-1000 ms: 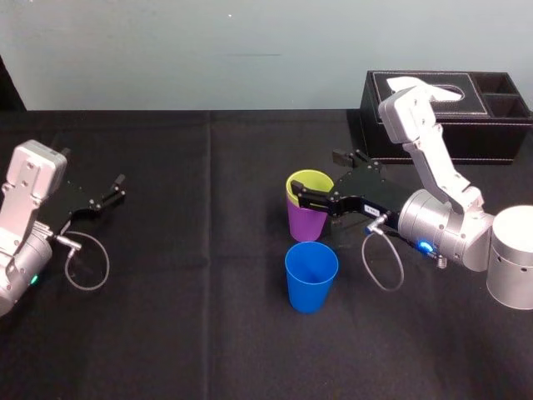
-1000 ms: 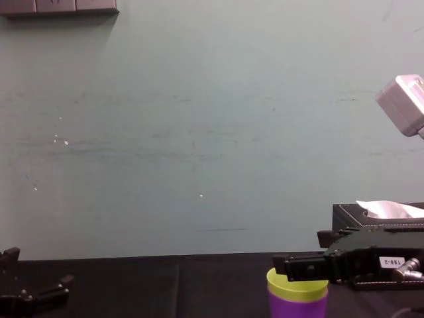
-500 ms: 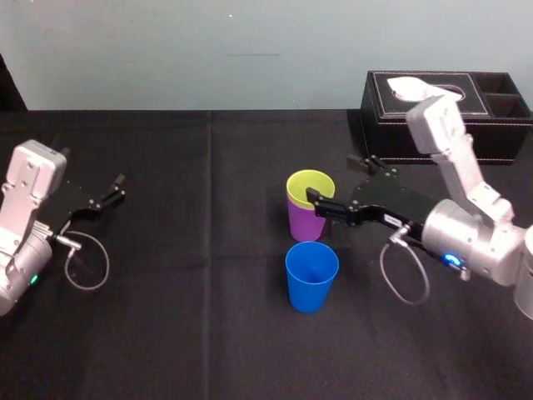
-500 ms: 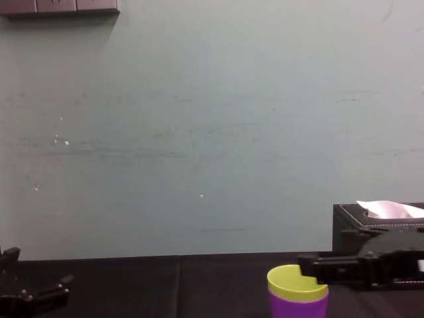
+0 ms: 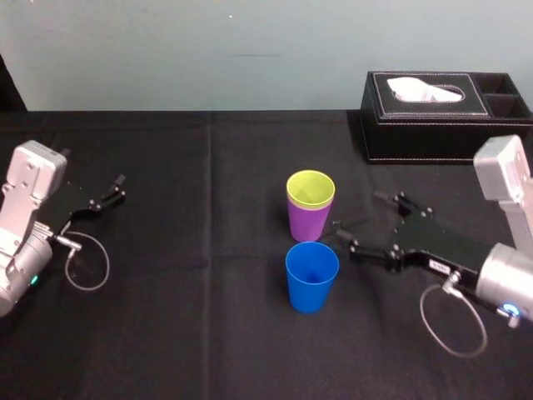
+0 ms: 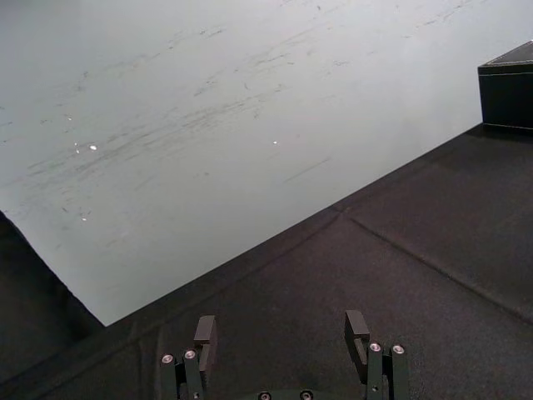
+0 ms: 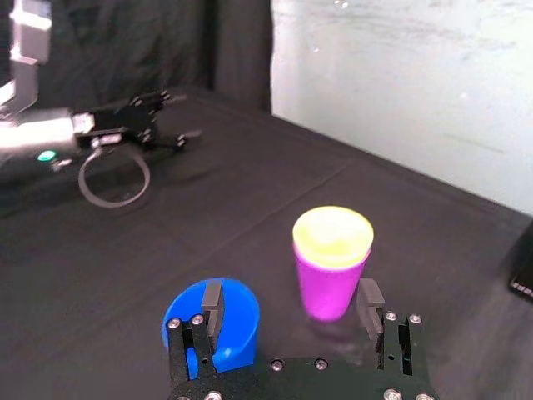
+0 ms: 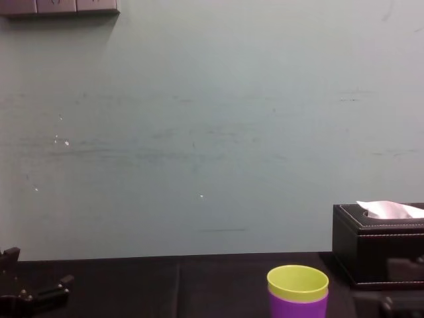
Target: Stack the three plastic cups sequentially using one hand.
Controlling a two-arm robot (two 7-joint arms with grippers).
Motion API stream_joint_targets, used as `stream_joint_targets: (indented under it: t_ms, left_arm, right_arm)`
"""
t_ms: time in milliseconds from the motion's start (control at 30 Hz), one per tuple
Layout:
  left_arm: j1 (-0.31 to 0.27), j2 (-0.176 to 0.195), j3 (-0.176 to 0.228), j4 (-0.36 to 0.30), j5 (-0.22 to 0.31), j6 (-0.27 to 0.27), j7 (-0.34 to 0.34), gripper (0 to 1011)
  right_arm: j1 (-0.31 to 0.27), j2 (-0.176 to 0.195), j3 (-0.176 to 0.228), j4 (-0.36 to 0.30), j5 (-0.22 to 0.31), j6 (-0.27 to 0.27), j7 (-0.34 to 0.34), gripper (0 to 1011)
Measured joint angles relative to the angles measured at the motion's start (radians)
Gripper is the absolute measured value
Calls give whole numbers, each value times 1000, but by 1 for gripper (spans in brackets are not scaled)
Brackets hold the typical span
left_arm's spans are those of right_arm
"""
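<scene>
The right gripper (image 5: 360,221) is held low over the black table (image 5: 208,317), to the right of the purple cup (image 5: 306,223) and just apart from it. Its forearm is stretched level and aimed towards that cup. The jaws are spread wide and nothing is held between them. In the right wrist view the gripper (image 7: 291,304) is seen with the purple cup (image 7: 326,287) ahead, between its two fingers (image 7: 369,297). The lime yellow-green cup (image 5: 311,187) is nested in the purple cup, so that only its rim is shown. The blue cup (image 5: 311,275) stands upright alone just in front of the purple cup, and part of its wall (image 7: 237,312) is hidden behind one finger. The left gripper (image 5: 112,190) is parked well to the left of the purple cup, jaws parted and empty (image 6: 281,333). In the chest view the purple cup (image 8: 298,306) is cut off by the lower edge, as is the left gripper (image 8: 33,295). The black tissue box (image 5: 450,117) is set behind and to the right of the purple cup.
</scene>
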Motion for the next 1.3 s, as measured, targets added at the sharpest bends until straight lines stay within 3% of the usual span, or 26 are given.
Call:
stream_joint_targets:
  t_ms: [233,433,833,1300]
  left_arm:
    - [0,0,0,0,0,0,0,1012]
    - [0,0,0,0,0,0,0,1011]
    - [0,0,0,0,0,0,0,1011]
    - [0,0,0,0,0,0,0,1011]
  right_arm:
    - [-70,67,-6,-18,6,-52,29,1003]
    - [-93,92,-31,-9,-1,-70,35,1003]
    - [-68,81,-91,34,-31,-72,37,1003]
    - [-19,54,-133,64,-46,-64,41,1003]
